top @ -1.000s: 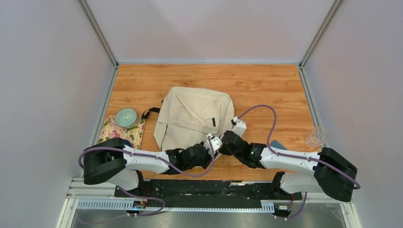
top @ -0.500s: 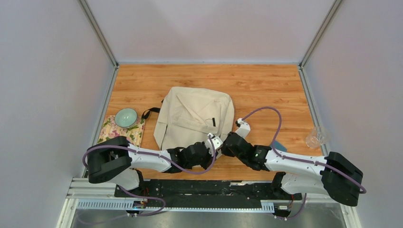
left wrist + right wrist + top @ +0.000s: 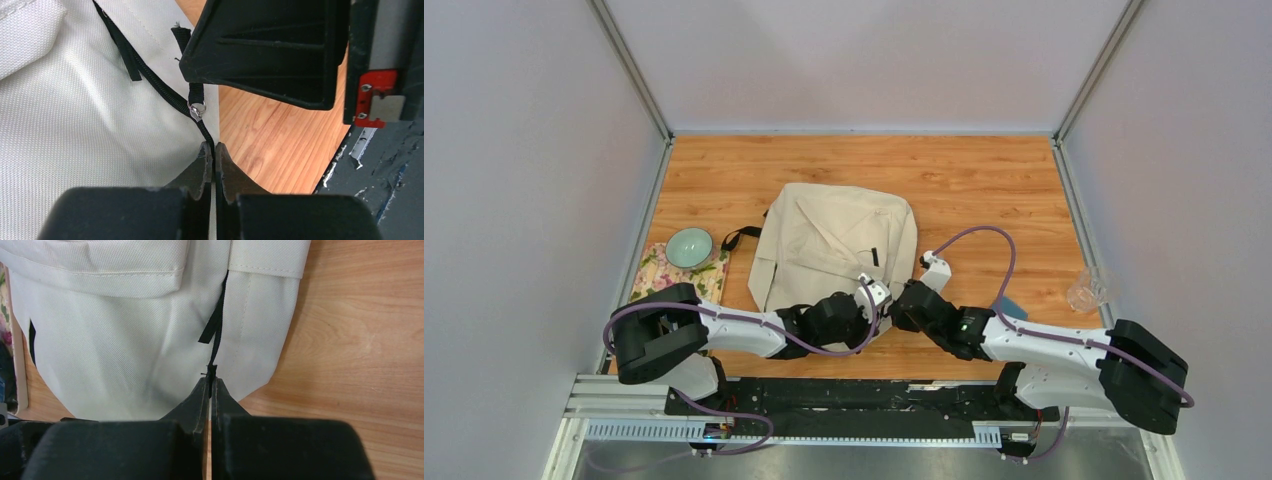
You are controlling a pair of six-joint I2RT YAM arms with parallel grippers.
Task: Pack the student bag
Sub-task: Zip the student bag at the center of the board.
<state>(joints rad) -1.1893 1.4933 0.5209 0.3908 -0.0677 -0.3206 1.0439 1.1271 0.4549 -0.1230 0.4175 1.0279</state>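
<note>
Since a second ago, my left gripper (image 3: 870,291) has snapped closed at the lower right corner of the student bag (image 3: 829,235), mid-frame from above. Left wrist: tips pinch the zipper line (image 3: 155,81) under the pull ring (image 3: 196,108). Right wrist: my right gripper (image 3: 210,385) is pressed together on the black pull strap (image 3: 212,369); unzipping looks ready.

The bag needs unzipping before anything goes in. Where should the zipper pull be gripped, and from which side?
Grip the black strap pull tab just beyond its metal ring. It is thin and lies flat along the zipper at the near right corner of the student bag, so approach from the near right, in line with the zipper.
</note>
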